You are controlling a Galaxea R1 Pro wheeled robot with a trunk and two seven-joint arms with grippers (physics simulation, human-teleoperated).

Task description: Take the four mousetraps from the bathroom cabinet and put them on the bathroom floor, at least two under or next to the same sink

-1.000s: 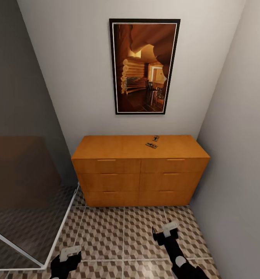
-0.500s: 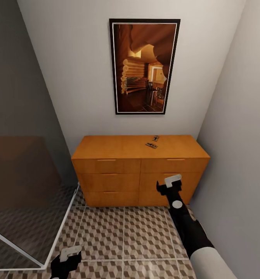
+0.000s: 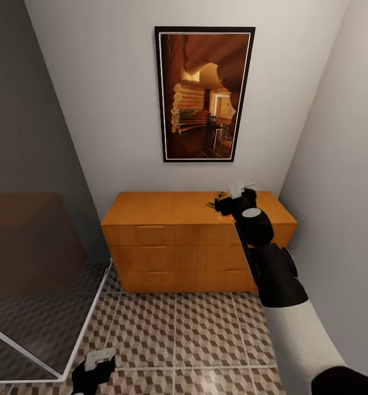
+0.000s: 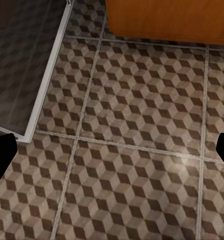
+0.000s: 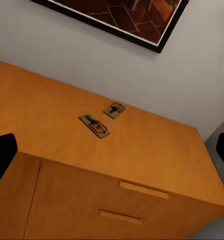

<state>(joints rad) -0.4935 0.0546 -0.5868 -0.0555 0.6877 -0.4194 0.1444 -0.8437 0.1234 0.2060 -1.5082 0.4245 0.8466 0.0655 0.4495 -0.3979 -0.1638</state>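
Head view: the orange-brown cabinet [image 3: 198, 241] stands against the back wall beneath a framed picture [image 3: 204, 93], with the cube-patterned bathroom floor [image 3: 173, 334] in front of it. The right arm reaches up from 5 o'clock, and the right gripper [image 3: 240, 192] hangs over the cabinet top toward its 2 o'clock corner, partly covering the spot where two mousetraps lie; one trap edge [image 3: 211, 206] shows just beside the wrist at 9 o'clock. The left gripper [image 3: 99, 359] sits low over the tiles at 7 o'clock of the view, near the white frame of a glass shower screen [image 3: 41, 307].

Right wrist view: both mousetraps rest flat on the cabinet top [image 5: 91, 135], the larger-looking one [image 5: 94, 125] and the other [image 5: 114, 110] just beside each other, the farther one right by the wall. The dark fingertips [image 5: 1, 155] stand wide apart, grasping nothing.

Left wrist view: dark fingertips [image 4: 1, 155] are likewise spread, released, above bare tiles [image 4: 137, 150].
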